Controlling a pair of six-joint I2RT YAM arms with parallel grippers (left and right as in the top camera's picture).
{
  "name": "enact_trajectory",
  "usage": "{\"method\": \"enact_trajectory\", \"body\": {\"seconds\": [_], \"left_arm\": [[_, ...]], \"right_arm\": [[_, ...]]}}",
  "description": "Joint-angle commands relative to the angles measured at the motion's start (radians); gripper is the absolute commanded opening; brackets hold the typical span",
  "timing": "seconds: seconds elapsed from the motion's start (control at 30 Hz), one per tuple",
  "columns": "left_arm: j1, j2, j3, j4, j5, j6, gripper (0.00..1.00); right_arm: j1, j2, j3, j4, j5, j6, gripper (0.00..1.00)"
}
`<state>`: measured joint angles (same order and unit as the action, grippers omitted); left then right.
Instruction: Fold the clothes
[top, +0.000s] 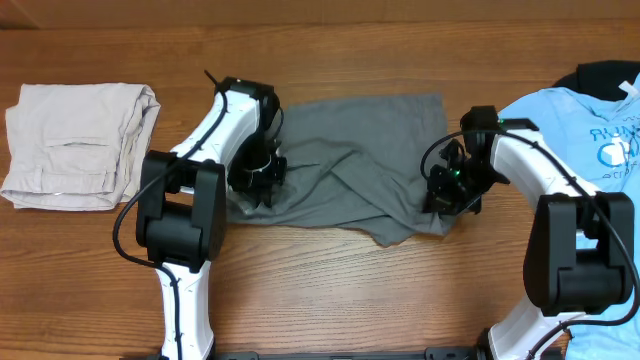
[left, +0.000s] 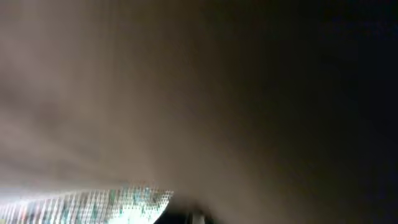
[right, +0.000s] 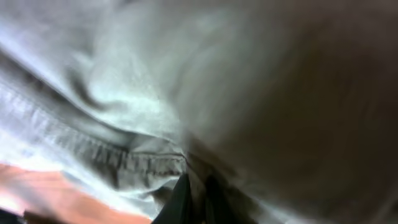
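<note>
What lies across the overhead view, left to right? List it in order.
Folded beige shorts → left fingers → grey shorts → right fingers → light blue T-shirt.

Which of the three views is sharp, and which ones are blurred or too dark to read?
Overhead: sharp, evenly lit; the grey shorts and table read clearly. Left wrist: a dark, unfocused smear, probably cloth close to the lens, one bright patch at the bottom. Right wrist: soft focus, folds readable, right side in shadow.
</note>
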<state>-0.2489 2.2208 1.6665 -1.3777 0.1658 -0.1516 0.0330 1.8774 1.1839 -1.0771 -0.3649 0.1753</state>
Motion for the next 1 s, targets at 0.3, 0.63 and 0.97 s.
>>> {"method": "enact_trajectory", "body": {"seconds": [0.3,0.63,0.97], "left_arm": [[0.008,-0.024,-0.215,0.232,-0.140,-0.065,0.04],[0.010,-0.023,-0.292,0.519,-0.272,-0.097,0.04],[0.068,-0.023,-0.292,0.686,-0.326,-0.096,0.04]], "right_arm": [[0.007,-0.020,-0.163,0.246,0.033,0.145,0.04],[0.007,-0.018,-0.171,0.415,0.035,0.171,0.04],[0.007,-0.018,-0.174,0.603,0.035,0.171,0.04]]}}
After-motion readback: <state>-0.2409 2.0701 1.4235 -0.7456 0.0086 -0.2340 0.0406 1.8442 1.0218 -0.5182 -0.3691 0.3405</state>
